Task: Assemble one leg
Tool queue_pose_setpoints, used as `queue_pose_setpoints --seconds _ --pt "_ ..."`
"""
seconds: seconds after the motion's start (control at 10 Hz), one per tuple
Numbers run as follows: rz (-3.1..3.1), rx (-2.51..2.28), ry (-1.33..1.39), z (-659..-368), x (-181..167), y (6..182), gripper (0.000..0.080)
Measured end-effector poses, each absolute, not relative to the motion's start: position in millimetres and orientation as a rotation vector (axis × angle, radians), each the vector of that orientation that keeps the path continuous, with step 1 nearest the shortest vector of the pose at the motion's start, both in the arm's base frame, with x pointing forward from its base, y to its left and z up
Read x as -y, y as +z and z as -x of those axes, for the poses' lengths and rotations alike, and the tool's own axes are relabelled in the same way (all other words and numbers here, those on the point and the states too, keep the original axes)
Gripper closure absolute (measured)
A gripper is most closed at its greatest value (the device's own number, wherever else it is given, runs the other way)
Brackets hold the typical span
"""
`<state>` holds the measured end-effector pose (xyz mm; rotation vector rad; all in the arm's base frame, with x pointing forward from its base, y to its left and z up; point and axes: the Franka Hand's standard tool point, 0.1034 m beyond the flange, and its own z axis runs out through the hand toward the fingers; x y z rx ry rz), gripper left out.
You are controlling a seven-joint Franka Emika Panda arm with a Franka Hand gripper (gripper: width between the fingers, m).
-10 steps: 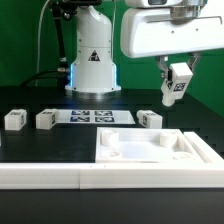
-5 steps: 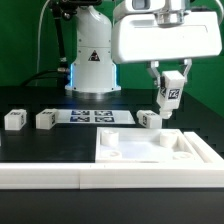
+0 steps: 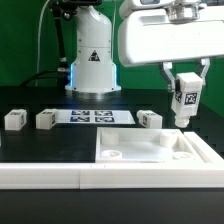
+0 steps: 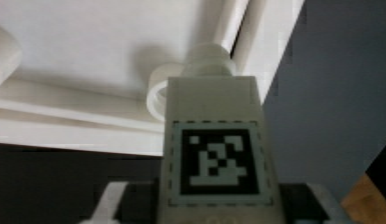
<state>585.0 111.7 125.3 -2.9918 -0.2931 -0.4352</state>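
Observation:
My gripper [image 3: 185, 92] is shut on a white leg [image 3: 186, 99] with a black-and-white tag, holding it upright in the air above the right rear corner of the large white tray-like piece [image 3: 135, 158]. In the wrist view the leg [image 4: 213, 140] fills the middle, its tagged face toward the camera, its screw tip pointing at a round socket [image 4: 160, 95] in the tray corner. Both fingers [image 4: 122, 200] flank the leg's base. Three more legs lie on the table: one [image 3: 14, 119], another [image 3: 46, 119] and a third [image 3: 149, 119].
The marker board [image 3: 98, 116] lies flat behind the tray, in front of the robot base [image 3: 92, 60]. A long white bar [image 3: 60, 177] runs along the front edge. The tray has raised rims and round bosses inside.
The gripper with the leg has swung back toward the exterior view's right and the leg now hangs upright over the tray's right rear corner.

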Motion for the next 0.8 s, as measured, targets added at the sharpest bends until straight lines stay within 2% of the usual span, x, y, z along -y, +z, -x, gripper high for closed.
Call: queue_pose_setpoints --seconds 0.4,0.5,0.8 --pt "2.993 0.300 -0.433 -583 -111 122.0 0.0507" --pt "2.995 0.311 -0.430 -581 -106 112.9 0.0507" --pt "2.983 0.313 -0.489 -606 -106 111.3 0.0506"
